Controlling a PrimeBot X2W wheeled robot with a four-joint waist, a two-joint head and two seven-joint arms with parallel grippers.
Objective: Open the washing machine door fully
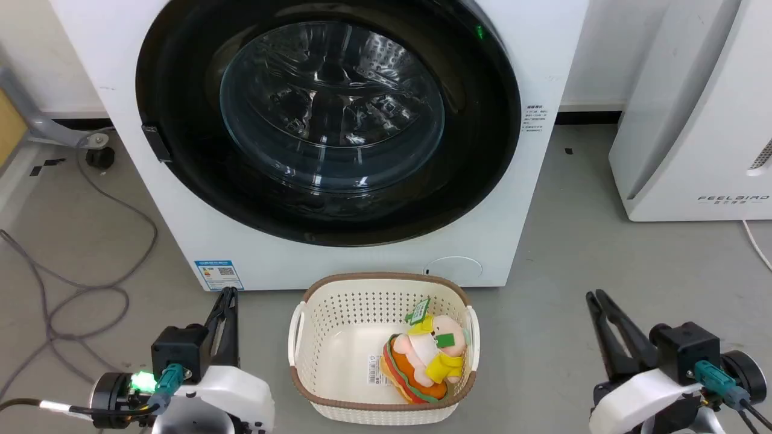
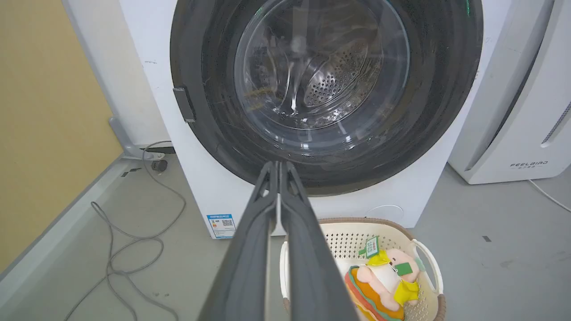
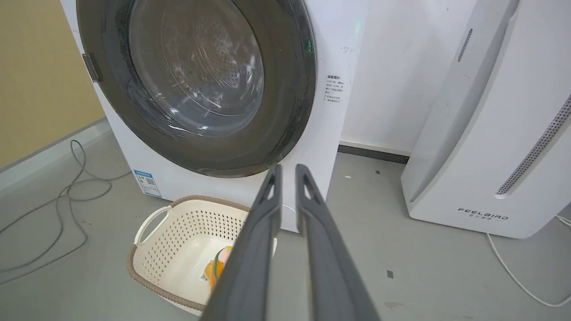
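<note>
Head view, washing machine door (image 1: 329, 114): a black disc with a clear glass bowl, lying shut against the front of the white washing machine (image 1: 338, 259). A small dark catch (image 1: 155, 143) sits on its left edge.
Head view, basket (image 1: 380, 286): cream and perforated with a brown rim, it stands on the grey floor just before the machine, below the door and between the two arms.
Head view, basket contents: one plush toy (image 1: 428, 358) in orange, pink and yellow with green tags, lying against the basket's right and near walls. A barcode sticker shows on the bare bottom beside it.
Head view, left gripper (image 1: 228, 295): low at the left, fingers pressed together, gripping nothing, apart from the basket.
Head view, right gripper (image 1: 597, 296): low at the right, fingers nearly together, gripping nothing.
Left wrist view, fingers: closed tight, tips pointing at the door's lower rim without touching it.
Left wrist view, drum: perforated steel seen through the glass.
Left wrist view, basket: lower right, with the toy inside.
Right wrist view, fingers: a thin gap between them, with nothing in it.
Right wrist view, basket: lower left, with the toy partly hidden behind the left finger.
Right wrist view, white appliance (image 3: 490, 133): standing to the right of the machine.
</note>
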